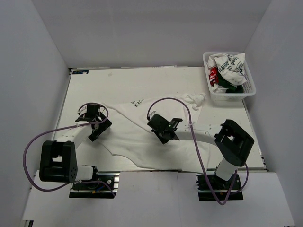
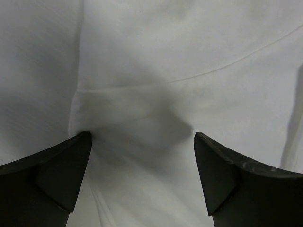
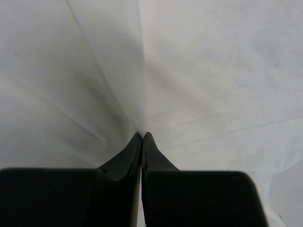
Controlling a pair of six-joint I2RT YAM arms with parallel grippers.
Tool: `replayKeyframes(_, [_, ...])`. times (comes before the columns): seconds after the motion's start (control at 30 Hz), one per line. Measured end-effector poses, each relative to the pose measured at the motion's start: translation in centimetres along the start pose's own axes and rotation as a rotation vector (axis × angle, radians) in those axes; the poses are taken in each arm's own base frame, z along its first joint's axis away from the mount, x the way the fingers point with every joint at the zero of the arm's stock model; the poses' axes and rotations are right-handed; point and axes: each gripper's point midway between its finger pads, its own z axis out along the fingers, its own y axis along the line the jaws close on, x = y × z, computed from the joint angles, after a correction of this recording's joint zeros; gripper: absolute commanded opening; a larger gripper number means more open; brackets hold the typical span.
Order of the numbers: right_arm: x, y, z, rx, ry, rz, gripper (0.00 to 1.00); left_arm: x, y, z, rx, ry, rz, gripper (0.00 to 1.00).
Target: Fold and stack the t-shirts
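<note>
Our right hand [image 3: 142, 135] clamps the white shirt [image 1: 128, 130], crumpled, stretched left-right across the desk [image 1: 94, 85]; left hand [image 2: 142, 137] gapes.

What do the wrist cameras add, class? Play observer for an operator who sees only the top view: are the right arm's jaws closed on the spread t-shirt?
Observer: Yes. In the right wrist view the right jaws are shut, and creases in the t-shirt run into their tips.
Operator: And the left jaws?
Observer: Wide open in the left wrist view, tips apparently touching the cloth.
Operator: Anything between them?
Observer: A raised fold of fabric, not yet pinched.
</note>
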Motion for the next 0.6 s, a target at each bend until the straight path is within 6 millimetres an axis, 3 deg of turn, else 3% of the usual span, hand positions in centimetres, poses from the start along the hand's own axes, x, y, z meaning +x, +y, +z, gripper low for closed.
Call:
replayKeyframes(0.2, [0.0, -0.6, -0.4, -0.007, 0.009, -0.004, 0.00, -0.4, 0.9, 0.2, -0.058, -0.019, 0.003, 1.00])
replayKeyframes(0.33, [-2.5, -1.9, -1.0, 0.024, -0.048, 0.038, 0.00, -0.5, 1.3, 0.1, -0.072, -0.024, 0.006, 1.00])
replayKeyframes(0.43, [-7.3, -4.5, -2.0, 0.088, -0.161, 0.104, 0.00, -0.4, 1.4, 0.0, -0.073, -0.025, 0.011, 1.00])
replayKeyframes(0.6, [-18.6, -11.0, -3.5, 0.220, -0.387, 0.223, 0.00, -0.2, 1.6, -0.1, -0.072, -0.019, 0.033, 1.00])
